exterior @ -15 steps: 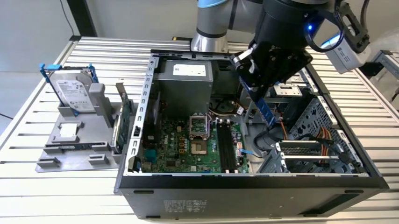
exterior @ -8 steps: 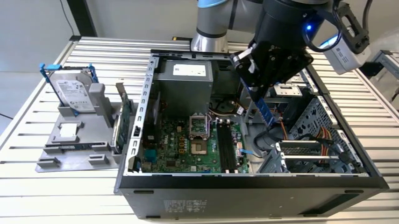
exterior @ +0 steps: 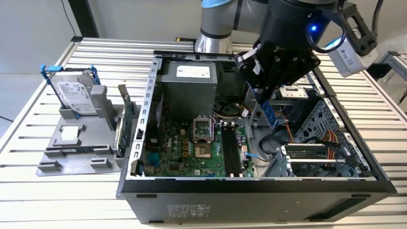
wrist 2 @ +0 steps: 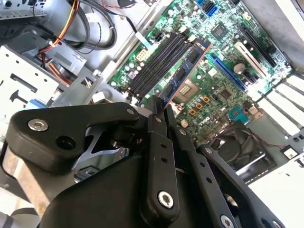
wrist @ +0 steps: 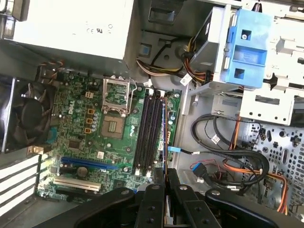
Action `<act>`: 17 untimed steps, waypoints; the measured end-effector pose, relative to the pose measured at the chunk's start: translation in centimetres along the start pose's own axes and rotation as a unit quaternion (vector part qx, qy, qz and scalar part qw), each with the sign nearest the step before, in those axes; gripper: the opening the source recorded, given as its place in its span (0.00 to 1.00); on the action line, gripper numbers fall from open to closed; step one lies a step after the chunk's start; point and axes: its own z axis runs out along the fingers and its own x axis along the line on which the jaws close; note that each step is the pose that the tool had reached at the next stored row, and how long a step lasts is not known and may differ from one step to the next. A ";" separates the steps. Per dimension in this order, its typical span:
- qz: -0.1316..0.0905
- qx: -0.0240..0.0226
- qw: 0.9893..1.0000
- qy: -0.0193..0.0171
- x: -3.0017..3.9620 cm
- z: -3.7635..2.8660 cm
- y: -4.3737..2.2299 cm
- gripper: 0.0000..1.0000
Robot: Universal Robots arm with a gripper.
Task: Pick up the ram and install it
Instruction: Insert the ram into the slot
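slatted metal table [exterior: 51,191], computer case [exterior: 254,202], grey tray [exterior: 76,160]

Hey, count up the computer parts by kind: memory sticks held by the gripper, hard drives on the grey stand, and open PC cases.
Ram stick, held in the gripper: 1
Hard drive on the grey stand: 1
Open PC case: 1
Total: 3

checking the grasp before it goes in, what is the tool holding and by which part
The tool holds the ram by one end. The rest of the stick juts out past the fingertips, above the motherboard of the open computer case.
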 end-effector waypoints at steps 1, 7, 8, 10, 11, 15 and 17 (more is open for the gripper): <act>0.003 0.000 1.000 0.000 0.00 0.00 0.00 0.00; 0.018 0.001 1.000 -0.001 0.00 0.00 0.00 0.00; 0.021 0.001 1.000 -0.001 0.00 0.00 0.00 0.00; 0.026 0.001 1.000 -0.001 0.00 0.00 0.00 0.00; 0.028 0.001 1.000 -0.001 0.00 0.00 0.00 0.00; 0.037 0.002 0.999 -0.001 0.00 0.00 0.00 0.00; 0.042 0.002 0.999 -0.001 0.00 0.00 0.00 0.00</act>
